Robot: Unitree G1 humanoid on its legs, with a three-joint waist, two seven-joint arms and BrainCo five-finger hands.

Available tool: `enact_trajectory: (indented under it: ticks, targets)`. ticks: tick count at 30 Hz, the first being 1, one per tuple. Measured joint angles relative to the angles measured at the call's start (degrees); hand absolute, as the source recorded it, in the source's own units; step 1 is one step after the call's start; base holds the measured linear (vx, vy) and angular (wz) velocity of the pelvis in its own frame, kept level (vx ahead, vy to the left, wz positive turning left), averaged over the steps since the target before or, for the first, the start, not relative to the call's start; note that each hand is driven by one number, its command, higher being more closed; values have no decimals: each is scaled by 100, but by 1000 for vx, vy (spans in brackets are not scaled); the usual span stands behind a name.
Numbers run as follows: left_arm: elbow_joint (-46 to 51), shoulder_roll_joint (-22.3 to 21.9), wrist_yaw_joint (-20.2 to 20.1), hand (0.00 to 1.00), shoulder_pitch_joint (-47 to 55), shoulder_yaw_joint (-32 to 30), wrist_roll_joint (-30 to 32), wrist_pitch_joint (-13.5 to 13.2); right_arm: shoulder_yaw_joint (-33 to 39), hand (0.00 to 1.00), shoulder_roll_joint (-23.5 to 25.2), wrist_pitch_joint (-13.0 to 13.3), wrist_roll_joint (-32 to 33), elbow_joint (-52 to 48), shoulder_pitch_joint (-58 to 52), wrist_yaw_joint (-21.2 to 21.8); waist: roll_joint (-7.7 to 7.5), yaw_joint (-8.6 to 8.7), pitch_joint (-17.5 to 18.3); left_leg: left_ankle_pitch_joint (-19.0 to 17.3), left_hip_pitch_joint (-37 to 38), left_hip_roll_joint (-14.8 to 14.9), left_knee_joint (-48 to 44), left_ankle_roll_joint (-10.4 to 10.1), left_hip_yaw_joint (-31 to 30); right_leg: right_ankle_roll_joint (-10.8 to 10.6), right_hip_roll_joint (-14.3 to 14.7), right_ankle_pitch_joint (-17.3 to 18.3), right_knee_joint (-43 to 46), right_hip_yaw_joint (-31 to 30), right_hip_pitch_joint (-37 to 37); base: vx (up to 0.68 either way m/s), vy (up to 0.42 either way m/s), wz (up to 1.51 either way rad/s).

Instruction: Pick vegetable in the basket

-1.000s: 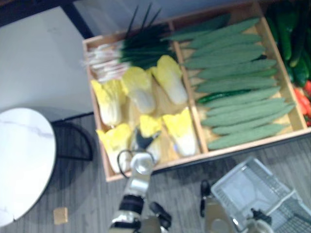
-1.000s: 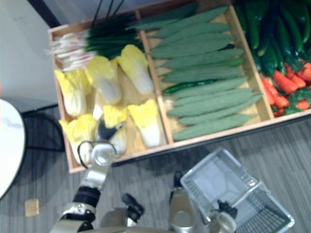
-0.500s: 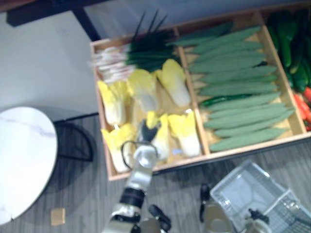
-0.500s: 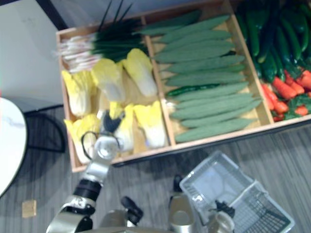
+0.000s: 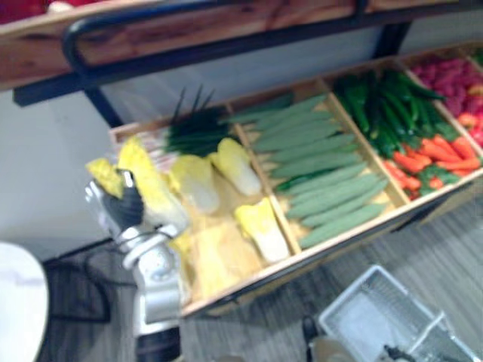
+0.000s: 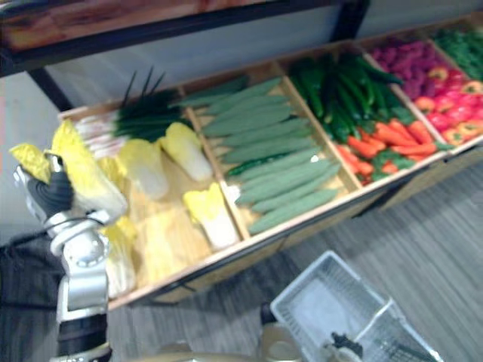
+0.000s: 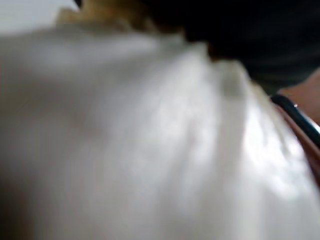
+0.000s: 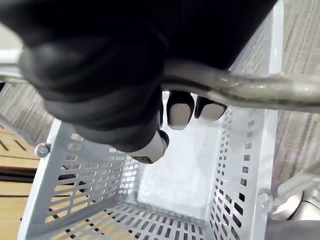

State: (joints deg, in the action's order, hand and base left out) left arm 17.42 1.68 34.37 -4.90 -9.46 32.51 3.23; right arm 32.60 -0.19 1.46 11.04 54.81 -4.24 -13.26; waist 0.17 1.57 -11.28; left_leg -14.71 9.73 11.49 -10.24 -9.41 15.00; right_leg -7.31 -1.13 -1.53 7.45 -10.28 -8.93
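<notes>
Cabbage [image 5: 155,188] is the vegetable being picked, and it is up in the air over the left end of the wooden crate [image 5: 249,280], tight in the left hand [image 5: 121,210]. The dark fingers are curled round its middle, with yellow leaves poking out on both sides. It lies on a slant, with its leafy yellow end high and far and its pale end low and nearer the robot. More cabbages [image 5: 260,226] lie in the crate below, next to green onions [image 5: 192,130] and a row of long green cucumbers [image 5: 321,170]. The basket [image 6: 332,302] is well apart from the cabbage, down low on the robot's right side. The right hand [image 8: 100,75] has its fingers wrapped round the basket handle [image 8: 245,90], and the basket's open top faces up. So the cabbage probably has to go across to the right and down, and it looks easiest to drop it in lengthwise.
</notes>
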Motion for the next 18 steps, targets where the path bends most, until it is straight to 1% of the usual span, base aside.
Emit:
enact_trajectory:
  ticks: [1, 2, 3, 4, 5, 6, 7, 8, 9, 10, 11, 12, 13, 14, 15, 16, 17, 18]
  targets:
    - [17, 14, -82, 100, 28, 379, -53, -154, -196, 100, 79, -10, 1, -124, 24, -4, -138, -7, 5, -42, 80, -75, 139, 14, 407, -10, -4, -174, 33, -131, -192, -225, 143, -118]
    - [10, 24, -161, 100, 39, 591, -132, -223, -304, 100, 114, -10, 5, -235, 28, -6, -183, -8, 4, -79, 93, -97, 133, 63, 573, 33, -13, -320, 14, -83, -278, -253, 100, -142]
    - [-4, 51, -361, 100, 124, 989, -331, -388, -506, 100, 127, -13, 4, -412, 66, -28, -269, -22, 17, -119, 130, -128, 94, 121, 964, 270, -21, -686, -174, 274, -382, -261, 62, -149]
    - [-30, 25, -528, 100, 242, 1359, -535, -558, -744, 100, 108, -36, -13, -612, 101, -32, -293, -8, 29, -149, 141, -190, 105, 223, 1346, 822, -172, -463, -353, 1141, -350, -265, 43, -168]
    - [-94, -68, -668, 100, 307, 1569, -658, -669, -893, 100, 41, -20, -100, -785, 174, -44, -204, 10, -13, -202, 168, -184, 142, 317, 1671, 1101, -422, -111, 202, 1993, -640, -231, 37, -130]
    - [-148, -97, -792, 100, 371, 1713, -744, -731, -964, 100, 30, -12, -142, -921, 209, -60, -187, 16, -24, -205, 197, -210, 163, 322, 1867, 1098, -653, 87, 641, 2433, -810, -235, 40, -133]
    - [-289, -131, -1111, 100, 645, 1969, -777, -824, -1089, 100, 14, -12, -197, -1247, 168, -106, -172, 94, -7, -213, 389, -259, 168, 322, 2251, 1166, -1082, 481, 1685, 3202, -878, -177, 39, -114]
    - [-314, -127, -1231, 100, 804, 2041, -777, -837, -1163, 100, -1, -19, -225, -1355, 120, -112, -198, 132, 48, -223, 438, -288, 157, 327, 2424, 1244, -1198, 532, 1902, 3397, -836, -96, 7, -136]
    - [-376, -128, -1391, 100, 960, 2081, -778, -877, -1368, 100, -25, -19, -319, -1525, 63, -113, -305, 101, 144, -244, 483, -349, 79, 321, 2651, 1054, -1199, 679, 1785, 3659, -746, -28, -17, -182]
    - [-723, -90, -1599, 100, 998, 2024, -854, -938, -1745, 100, -78, -29, -587, -1742, 106, -86, -243, 73, 139, -217, 391, -353, -30, 570, 2746, 1068, -619, 84, 1036, 3271, -773, -88, -86, -234]
    - [-955, 14, -1728, 100, 974, 2006, -937, -944, -1940, 100, -59, -30, -724, -1924, 178, -46, -195, -19, 220, -107, 300, -309, 11, 777, 2872, 1087, -237, -381, 85, 3071, -629, -119, -114, -230]
    - [-1110, 36, -1817, 100, 961, 2003, -976, -961, -2016, 100, -66, -33, -836, -2031, 233, -31, -104, -46, 214, -74, 283, -165, 92, 820, 3166, 1250, -205, 13, -227, 3564, -534, -90, -128, -187]
    - [-1335, 10, -1940, 100, 883, 2026, -993, -973, -2145, 100, -115, -40, -895, -2179, 326, -35, 10, -1, 216, -95, 271, -122, 224, 803, 3518, 1459, -489, 518, 477, 4571, -734, 10, -83, -177]
    - [-1659, 15, -2138, 100, 880, 2060, -999, -977, -2312, 100, -63, -41, -942, -2361, 311, 4, -168, 101, 208, -92, 394, -294, 299, 590, 3825, 1208, -1119, 1091, 1484, 5380, -707, 52, -74, -176]
    - [-1822, -1, -2183, 100, 885, 2057, -1008, -972, -2407, 100, -58, -59, -985, -2382, 340, 20, -192, 90, 169, -82, 466, -300, 265, 521, 3960, 1277, -1029, 1056, 1465, 5395, -730, 93, -159, -167]
    - [-2163, -22, -2316, 100, 908, 2113, -1123, -948, -2525, 100, -34, -82, -1064, -2606, 227, 107, -127, 138, 184, -28, 548, -174, 152, 452, 4145, 1390, -667, 906, 1128, 5162, -655, 105, -211, -171]
    - [-2309, -30, -2390, 100, 964, 2167, -1156, -929, -2717, 100, -30, -86, -1109, -2841, 59, 157, -100, 119, 178, 41, 662, 21, -122, 451, 4283, 1400, -196, 742, 671, 4740, -482, 155, -245, -165]
    - [-2356, -25, -2415, 100, 982, 2173, -1159, -931, -2847, 100, -32, -86, -1110, -2962, -27, 199, -107, 112, 179, 39, 674, 219, -542, 451, 4283, 1358, -2, 718, 450, 4552, -377, 201, -207, -195]
